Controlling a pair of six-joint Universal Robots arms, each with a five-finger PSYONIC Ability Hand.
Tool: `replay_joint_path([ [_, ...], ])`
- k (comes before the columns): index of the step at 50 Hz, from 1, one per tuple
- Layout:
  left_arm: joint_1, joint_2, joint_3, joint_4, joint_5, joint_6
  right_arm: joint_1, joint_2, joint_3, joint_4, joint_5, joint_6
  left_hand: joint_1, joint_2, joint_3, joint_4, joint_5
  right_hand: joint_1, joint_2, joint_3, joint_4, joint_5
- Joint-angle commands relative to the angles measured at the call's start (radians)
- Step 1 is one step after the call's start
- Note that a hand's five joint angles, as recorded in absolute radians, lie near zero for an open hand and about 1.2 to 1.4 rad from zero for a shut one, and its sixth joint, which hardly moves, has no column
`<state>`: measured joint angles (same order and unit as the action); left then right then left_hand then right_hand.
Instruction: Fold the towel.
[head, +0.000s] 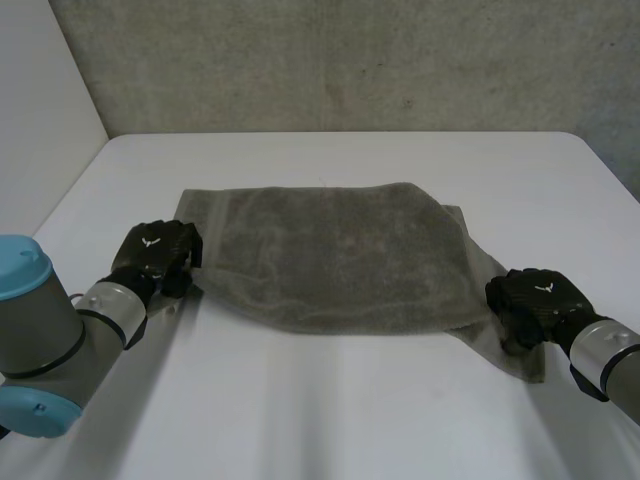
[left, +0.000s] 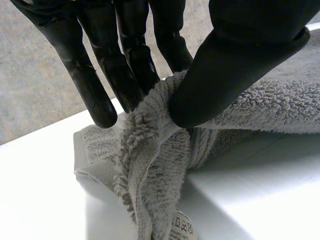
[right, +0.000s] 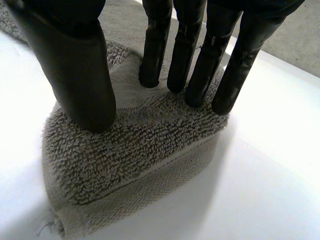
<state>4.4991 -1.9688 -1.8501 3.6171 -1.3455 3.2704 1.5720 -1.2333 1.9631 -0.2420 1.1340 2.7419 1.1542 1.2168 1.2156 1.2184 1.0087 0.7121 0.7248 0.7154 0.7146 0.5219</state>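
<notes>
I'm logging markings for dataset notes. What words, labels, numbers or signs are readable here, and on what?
Care tag, on the towel corner pinched by the left hand: a row of laundry symbols, with any print too small to read.
White emblem, on the back of the left hand: a winged mark, no letters.
Back of the right hand: the same mark.
No readable words or numbers.

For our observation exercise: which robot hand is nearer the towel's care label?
Left. The left robot hand pinches the towel right beside the care label; the right robot hand grips the opposite end.
</notes>
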Motion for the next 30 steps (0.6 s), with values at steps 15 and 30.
replay_joint_path([
  [15, -0.001, -0.001, 0.000, 0.000, 0.000, 0.002, 0.010, 0.069, -0.055, -0.014, 0.003, 0.007, 0.242, 0.179, 0.181, 0.178, 0.213, 0.684, 0.671, 0.681, 0.682, 0.700],
  [30, -0.003, 0.084, -0.008, -0.028, -0.001, 0.003, -0.047, -0.138, -0.084, 0.101, -0.083, 0.058, 0.242, 0.179, 0.181, 0.178, 0.213, 0.684, 0.671, 0.681, 0.682, 0.700],
])
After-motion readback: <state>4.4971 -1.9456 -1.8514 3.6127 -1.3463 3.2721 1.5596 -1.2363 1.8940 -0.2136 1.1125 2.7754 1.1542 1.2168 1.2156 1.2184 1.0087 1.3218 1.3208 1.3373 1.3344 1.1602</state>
